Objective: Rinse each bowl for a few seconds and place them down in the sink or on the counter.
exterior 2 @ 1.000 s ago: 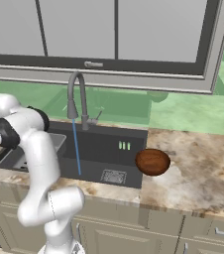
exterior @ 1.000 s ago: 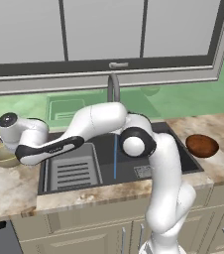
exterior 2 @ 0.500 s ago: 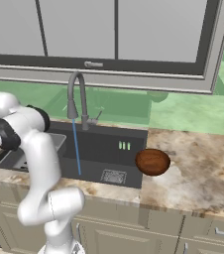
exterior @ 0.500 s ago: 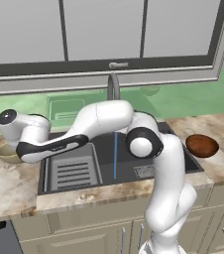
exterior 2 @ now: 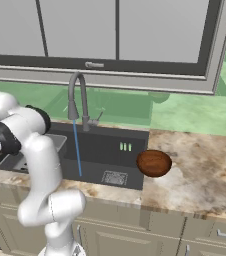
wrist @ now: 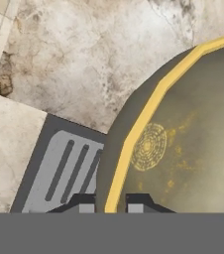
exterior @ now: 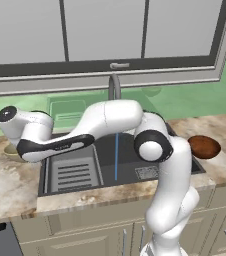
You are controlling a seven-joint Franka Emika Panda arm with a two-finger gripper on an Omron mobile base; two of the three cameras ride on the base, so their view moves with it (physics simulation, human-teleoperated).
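Note:
The rim of the olive-gold bowl [wrist: 183,144] stands between the two fingertips of my gripper [wrist: 109,206], which is shut on it. The bowl hangs over the counter [wrist: 84,64] and the corner of the grey slotted tray [wrist: 59,173]. In the left base view a sliver of this bowl [exterior: 9,149] peeks out under the hand, at the left edge of the sink [exterior: 130,155]. The dark reddish-brown bowl [exterior: 204,146] sits on the counter right of the sink [exterior 2: 110,145], also seen as the brown bowl [exterior 2: 154,163] at the basin's right rim.
The faucet [exterior: 114,87] stands behind the basin, and a thin blue stream of water [exterior: 116,157] runs down from it into the sink. The slotted tray [exterior: 75,172] lies in the basin's left half. Window and green wall rise behind the mottled counter [exterior 2: 200,170].
The hand with the olive-gold bowl has moved a little to the right and up, from the counter's far left towards the sink's left edge. The brown bowl has not moved.

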